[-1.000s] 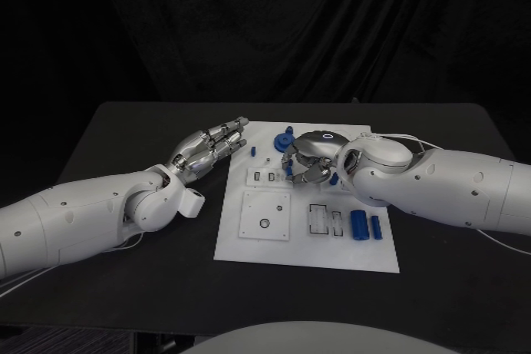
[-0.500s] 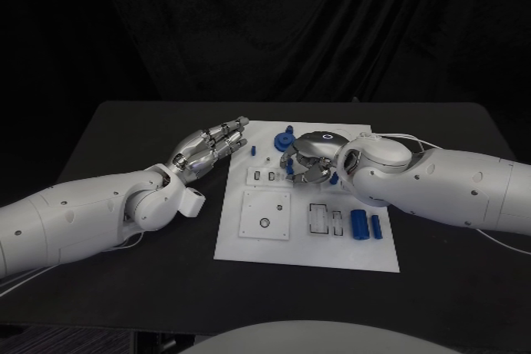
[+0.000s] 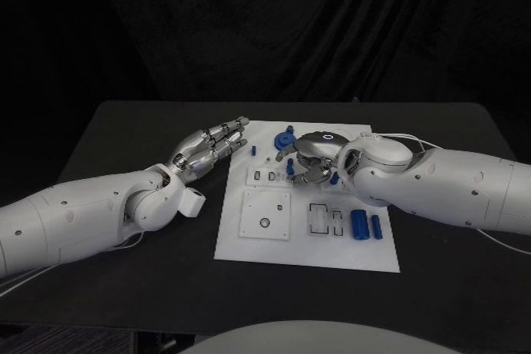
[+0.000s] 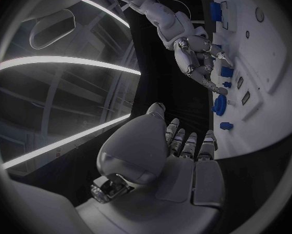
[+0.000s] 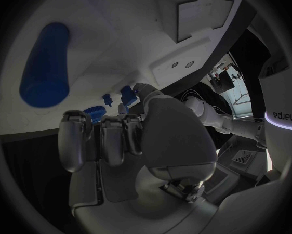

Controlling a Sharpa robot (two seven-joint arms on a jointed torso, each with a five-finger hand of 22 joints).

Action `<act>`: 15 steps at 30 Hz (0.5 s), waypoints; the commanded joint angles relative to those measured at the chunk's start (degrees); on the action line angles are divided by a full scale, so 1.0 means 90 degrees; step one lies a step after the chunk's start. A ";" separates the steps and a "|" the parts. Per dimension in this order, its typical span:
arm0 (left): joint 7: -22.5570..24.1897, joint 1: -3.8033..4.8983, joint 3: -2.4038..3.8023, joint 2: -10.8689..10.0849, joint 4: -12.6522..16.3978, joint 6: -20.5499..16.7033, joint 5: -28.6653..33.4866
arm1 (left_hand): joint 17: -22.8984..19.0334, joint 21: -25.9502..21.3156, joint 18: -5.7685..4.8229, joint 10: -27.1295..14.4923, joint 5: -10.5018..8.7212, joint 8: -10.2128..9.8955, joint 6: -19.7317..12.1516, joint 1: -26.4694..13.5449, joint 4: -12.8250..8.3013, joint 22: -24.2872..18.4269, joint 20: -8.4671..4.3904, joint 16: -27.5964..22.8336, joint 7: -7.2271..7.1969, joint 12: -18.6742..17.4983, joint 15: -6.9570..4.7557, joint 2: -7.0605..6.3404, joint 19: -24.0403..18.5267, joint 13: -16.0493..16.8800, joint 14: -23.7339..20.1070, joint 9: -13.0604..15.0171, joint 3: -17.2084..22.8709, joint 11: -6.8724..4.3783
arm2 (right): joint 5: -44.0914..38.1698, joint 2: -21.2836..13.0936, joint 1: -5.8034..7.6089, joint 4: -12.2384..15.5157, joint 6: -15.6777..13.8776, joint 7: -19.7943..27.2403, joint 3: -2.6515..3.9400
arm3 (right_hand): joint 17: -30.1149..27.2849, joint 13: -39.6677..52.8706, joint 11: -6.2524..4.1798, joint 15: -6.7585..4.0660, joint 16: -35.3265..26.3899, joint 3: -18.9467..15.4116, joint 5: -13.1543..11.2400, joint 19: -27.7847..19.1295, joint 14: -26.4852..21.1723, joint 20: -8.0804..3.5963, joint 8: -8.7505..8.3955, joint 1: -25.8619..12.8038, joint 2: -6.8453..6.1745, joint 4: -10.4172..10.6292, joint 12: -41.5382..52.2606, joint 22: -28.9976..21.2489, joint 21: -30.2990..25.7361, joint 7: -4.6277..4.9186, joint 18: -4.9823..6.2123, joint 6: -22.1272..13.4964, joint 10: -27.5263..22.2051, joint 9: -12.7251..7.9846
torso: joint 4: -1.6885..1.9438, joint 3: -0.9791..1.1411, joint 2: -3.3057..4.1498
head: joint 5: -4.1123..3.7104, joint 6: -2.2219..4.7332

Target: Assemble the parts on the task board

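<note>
Left hand (image 3: 210,149): flat, fingers apart, holding nothing, just beside the board (image 3: 265,246) | Right hand (image 3: 310,158): over the board's far end, fingers curled, holding nothing.

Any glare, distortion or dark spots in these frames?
Head view: even light, task board bright against the black table, backdrop dark. Left wrist view: strong fisheye bend, bright ceiling streaks, left hand dim. Right wrist view: board edges curve, right hand shaded, large blue part soft.
</note>
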 commanded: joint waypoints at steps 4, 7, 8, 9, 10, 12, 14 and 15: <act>0.0059 -0.0012 0.0004 0.0000 0.0005 0.0065 -0.0020 | -0.0010 0.0027 0.0068 0.0002 0.0004 0.0041 0.0005 0.0003 0.0005 0.0006 0.0052 -0.0019 0.0027 0.0021 0.0029 -0.0018 0.0007 0.0009 -0.0017 0.0005 0.0033 0.0032 | -0.0043 -0.0036 -0.0019 0.0018 -0.0240 -0.0015 0.0005 | 0.1677 0.0842 -0.0050 -0.0060 0.0019 -0.0027 0.0023 0.0199 0.0659 -0.0053 -0.0036 -0.0035 -0.0063 0.0039 -0.0045 0.1429 -0.0044 -0.0002 0.0035 -0.0060 -0.0020 -0.0054 | -0.0007 0.0001 -0.0001 | 0.0018 -0.0004; 0.0068 -0.0012 0.0004 -0.0013 0.0017 0.0038 -0.0020 | -0.0010 0.0027 0.0068 0.0002 0.0004 0.0041 0.0005 0.0003 0.0005 0.0006 0.0052 -0.0019 0.0027 0.0021 0.0029 -0.0018 0.0007 0.0009 -0.0017 0.0005 0.0033 0.0032 | -0.0044 -0.0092 -0.0017 0.0066 -0.0532 0.0086 0.0007 | 0.1677 0.0833 -0.0056 -0.0068 0.0019 -0.0080 0.0024 0.0208 0.0659 -0.0061 -0.0020 -0.0087 -0.0083 0.0103 -0.0049 0.1433 -0.0032 -0.0007 0.0032 -0.0066 -0.0013 -0.0118 | -0.0007 0.0003 -0.0001 | 0.0037 0.0021; 0.0071 -0.0012 0.0004 -0.0019 0.0021 0.0026 -0.0020 | -0.0010 0.0027 0.0068 0.0002 0.0004 0.0041 0.0005 0.0003 0.0005 0.0006 0.0052 -0.0019 0.0027 0.0021 0.0029 -0.0018 0.0007 0.0009 -0.0017 0.0005 0.0033 0.0032 | -0.0044 -0.0115 -0.0015 0.0085 -0.0631 0.0123 0.0011 | 0.1677 0.0830 -0.0057 -0.0070 0.0019 -0.0101 0.0025 0.0208 0.0659 -0.0064 -0.0018 -0.0108 -0.0087 0.0133 -0.0050 0.1433 -0.0032 -0.0007 0.0032 -0.0070 -0.0010 -0.0143 | -0.0003 0.0003 0.0000 | 0.0044 0.0034; 0.0074 -0.0012 0.0004 -0.0025 0.0023 0.0011 -0.0020 | -0.0010 0.0029 0.0068 0.0006 0.0004 0.0044 0.0014 0.0000 0.0006 0.0007 0.0052 -0.0018 0.0034 0.0029 0.0025 -0.0022 0.0009 0.0011 -0.0016 0.0006 0.0033 0.0039 | -0.0045 -0.0141 -0.0010 0.0109 -0.0730 0.0160 0.0015 | 0.1677 0.0825 -0.0058 -0.0071 0.0019 -0.0124 0.0026 0.0208 0.0659 -0.0066 -0.0015 -0.0127 -0.0092 0.0165 -0.0052 0.1433 -0.0034 -0.0007 0.0032 -0.0068 -0.0010 -0.0167 | -0.0001 0.0003 0.0000 | 0.0050 0.0051; 0.0080 -0.0012 0.0004 -0.0029 0.0023 -0.0015 -0.0020 | -0.0009 0.0030 0.0069 0.0009 0.0007 0.0046 0.0018 0.0000 0.0004 0.0008 0.0052 -0.0017 0.0036 0.0036 0.0023 -0.0026 0.0009 0.0012 -0.0014 0.0007 0.0032 0.0041 | -0.0045 -0.0187 0.0006 0.0151 -0.0886 0.0217 0.0022 | 0.1677 0.0825 -0.0058 -0.0072 0.0019 -0.0149 0.0028 0.0207 0.0659 -0.0068 -0.0013 -0.0150 -0.0097 0.0203 -0.0050 0.1432 -0.0037 -0.0007 0.0033 -0.0067 -0.0004 -0.0195 | 0.0000 0.0002 -0.0001 | 0.0054 0.0070; 0.0088 -0.0012 0.0004 -0.0026 0.0014 -0.0061 -0.0020 | -0.0009 0.0030 0.0069 0.0009 0.0007 0.0046 0.0019 0.0000 0.0004 0.0008 0.0052 -0.0017 0.0036 0.0037 0.0023 -0.0027 0.0009 0.0013 -0.0014 0.0007 0.0032 0.0041 | -0.0046 -0.0261 0.0045 0.0216 -0.1105 0.0296 0.0032 | 0.1677 0.0828 -0.0060 -0.0074 0.0019 -0.0192 0.0031 0.0210 0.0659 -0.0071 -0.0005 -0.0186 -0.0098 0.0279 -0.0043 0.1433 -0.0033 -0.0007 0.0032 -0.0042 0.0007 -0.0234 | -0.0001 0.0003 -0.0002 | 0.0055 0.0103; 0.0091 -0.0012 0.0005 -0.0020 0.0007 -0.0127 -0.0020 | -0.0008 0.0032 0.0069 0.0013 0.0011 0.0046 0.0019 0.0001 0.0001 0.0009 0.0052 -0.0016 0.0035 0.0044 0.0021 -0.0035 0.0012 0.0014 -0.0013 0.0007 0.0031 0.0042 | -0.0047 -0.0363 0.0114 0.0302 -0.1364 0.0394 0.0044 | 0.1677 0.0854 -0.0059 -0.0075 0.0019 -0.0236 0.0032 0.0223 0.0659 -0.0073 0.0007 -0.0219 -0.0101 0.0355 -0.0017 0.1439 -0.0016 -0.0004 0.0027 0.0013 0.0037 -0.0263 | -0.0004 0.0004 0.0000 | 0.0059 0.0151; 0.0091 -0.0012 0.0005 -0.0018 0.0009 -0.0167 -0.0020 | -0.0006 0.0037 0.0070 0.0023 0.0015 0.0052 0.0034 0.0009 -0.0009 0.0011 0.0054 -0.0013 0.0035 0.0063 0.0020 -0.0055 0.0018 0.0018 -0.0009 0.0009 0.0030 0.0039 | -0.0046 -0.0428 0.0164 0.0354 -0.1509 0.0449 0.0051 | 0.1677 0.0851 -0.0059 -0.0076 0.0019 -0.0245 0.0033 0.0226 0.0659 -0.0073 0.0010 -0.0226 -0.0103 0.0369 -0.0018 0.1441 -0.0011 -0.0004 0.0026 0.0028 0.0036 -0.0267 | -0.0005 0.0007 -0.0001 | 0.0065 0.0187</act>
